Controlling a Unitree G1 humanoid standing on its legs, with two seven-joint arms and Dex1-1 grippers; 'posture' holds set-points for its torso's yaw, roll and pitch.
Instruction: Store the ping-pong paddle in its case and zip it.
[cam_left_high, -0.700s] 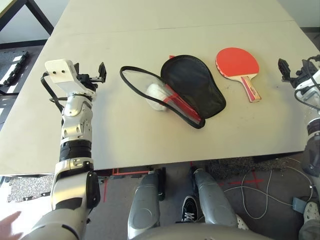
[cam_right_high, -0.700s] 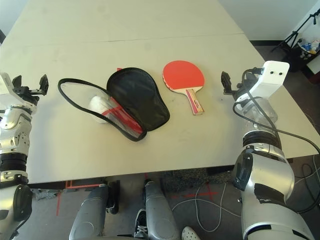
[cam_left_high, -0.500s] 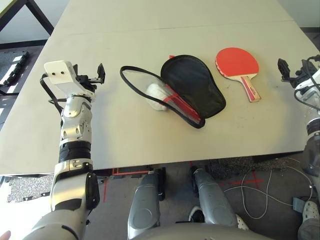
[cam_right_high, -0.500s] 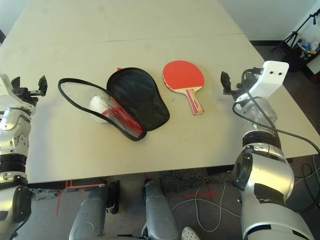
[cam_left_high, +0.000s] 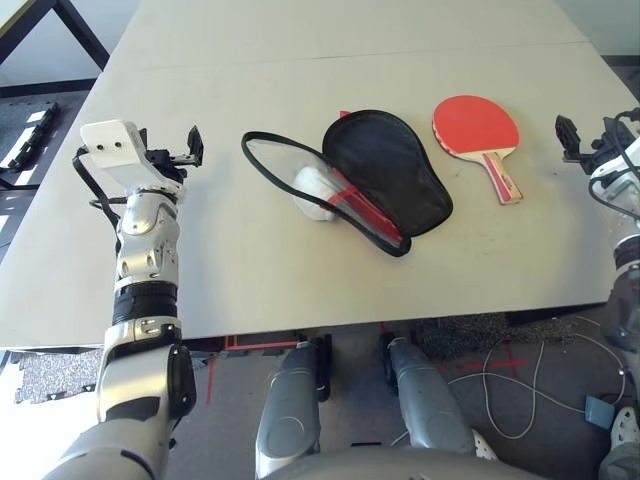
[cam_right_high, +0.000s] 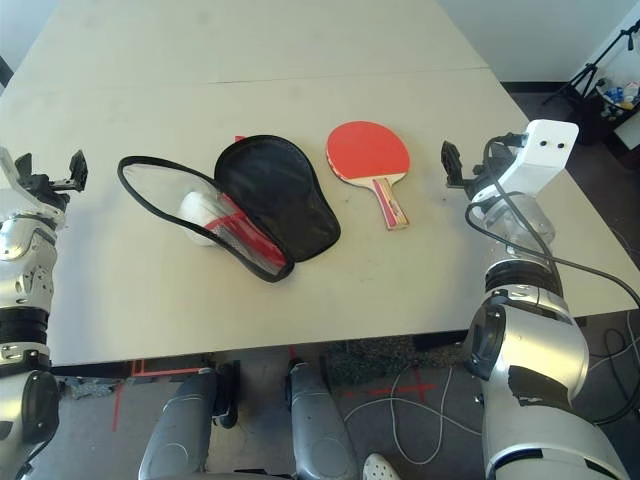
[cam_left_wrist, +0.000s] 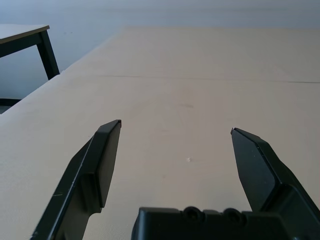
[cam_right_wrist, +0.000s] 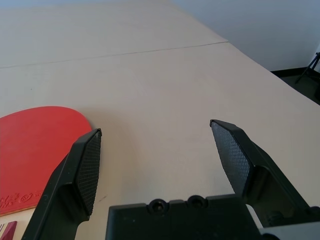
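The ping-pong paddle (cam_left_high: 478, 130) lies flat on the table, red face up, its wooden handle pointing toward me. To its left lies the case (cam_left_high: 385, 182), black side up with red showing at its open edge and its black zipper rim looped out to the left. My right gripper (cam_right_high: 450, 165) hovers open just right of the paddle, whose red face (cam_right_wrist: 35, 145) shows in the right wrist view. My left gripper (cam_left_high: 190, 148) hovers open left of the case, with nothing between its fingers (cam_left_wrist: 102, 165).
A white fuzzy ball (cam_left_high: 316, 192) rests inside the case's zipper loop. The beige table (cam_left_high: 300, 60) stretches far back, with a seam across it. Cables (cam_left_high: 520, 385) lie on the floor below the near edge.
My left arm has drifted a little to the left, away from the case. The right arm, paddle and case have stayed put.
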